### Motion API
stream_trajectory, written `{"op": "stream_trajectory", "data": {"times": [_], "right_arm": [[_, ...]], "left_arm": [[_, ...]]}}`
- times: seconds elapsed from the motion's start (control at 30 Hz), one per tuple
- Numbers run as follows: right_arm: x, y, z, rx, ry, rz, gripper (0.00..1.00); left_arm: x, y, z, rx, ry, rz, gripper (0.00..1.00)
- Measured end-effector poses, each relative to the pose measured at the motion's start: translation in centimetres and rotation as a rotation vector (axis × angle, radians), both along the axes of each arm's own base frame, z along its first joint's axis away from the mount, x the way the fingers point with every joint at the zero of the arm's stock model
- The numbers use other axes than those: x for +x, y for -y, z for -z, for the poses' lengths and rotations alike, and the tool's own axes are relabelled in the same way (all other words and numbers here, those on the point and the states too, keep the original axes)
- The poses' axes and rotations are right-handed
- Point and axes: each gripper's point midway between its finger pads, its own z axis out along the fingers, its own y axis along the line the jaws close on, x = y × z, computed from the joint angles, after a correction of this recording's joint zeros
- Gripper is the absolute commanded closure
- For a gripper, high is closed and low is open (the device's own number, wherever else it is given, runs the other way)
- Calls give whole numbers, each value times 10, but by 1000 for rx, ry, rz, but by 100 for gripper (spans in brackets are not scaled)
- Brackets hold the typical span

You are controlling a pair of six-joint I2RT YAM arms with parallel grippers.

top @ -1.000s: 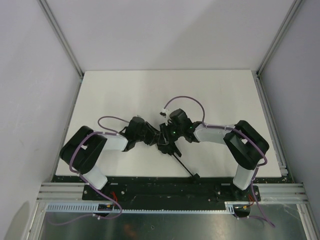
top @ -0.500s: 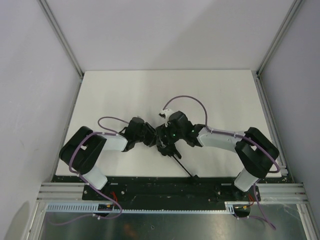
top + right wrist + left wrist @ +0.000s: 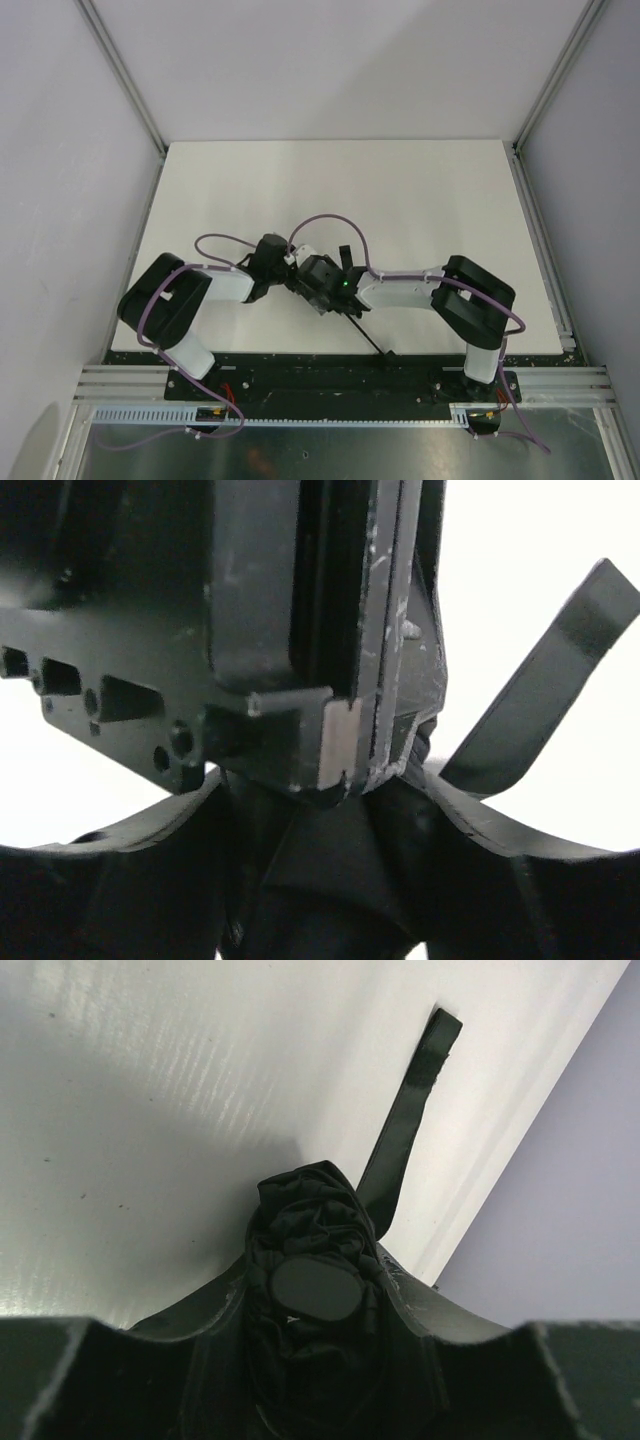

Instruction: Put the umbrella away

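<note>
Umbrella [image 3: 312, 1215] is sitting bunched up over the table [image 3: 250, 190], by the middle of its near edge, with the shaft [image 3: 368, 337] slanting toward that edge. Left gripper [image 3: 315, 1295] is clamping it. Right gripper [image 3: 330, 880] is straddling it with jaws wide; whether it is gripping, I cannot tell.

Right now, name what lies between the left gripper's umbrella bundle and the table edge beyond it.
Only the umbrella's black strap, reaching out over otherwise bare white table; the left wrist view shows it.
</note>
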Motion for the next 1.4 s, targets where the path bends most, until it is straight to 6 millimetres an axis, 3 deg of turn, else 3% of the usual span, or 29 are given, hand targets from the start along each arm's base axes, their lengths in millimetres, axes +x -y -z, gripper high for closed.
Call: {"op": "stream_trajectory", "data": {"times": [0.1,0.17,0.3,0.4,0.5,0.7,0.8,0.9,1.07,1.23,1.27,1.4], "right_arm": [[4,1,0,-48,39,3,84],[7,2,0,-61,53,10,96],[7,1,-1,-63,63,2,100],[8,-1,-1,-47,68,-7,100],[10,1,-5,-14,53,-7,100],[16,0,-24,74,28,-11,100],[15,-3,-29,109,9,-21,100],[12,-10,-31,163,-28,-31,100],[5,-12,-31,264,-111,-32,100],[0,-8,-33,393,-214,-42,100],[-1,-7,-34,415,-230,-43,95],[-2,-2,-40,431,-219,-32,57]], "left_arm": [[1,-2,0,-1,-7,-7,100],[2,-3,0,-1,-7,-11,90],[2,-3,-1,1,-3,-13,50],[2,-6,-1,14,3,-11,31],[1,-5,-9,7,25,2,22],[1,-3,-16,-4,56,9,20],[1,-2,-17,-6,60,13,22],[-1,1,-16,-6,61,20,31],[-1,6,-20,-18,75,33,63],[-3,9,-22,-24,72,37,89],[-3,10,-22,-27,74,39,93],[-3,15,-28,-50,85,47,100]]}}
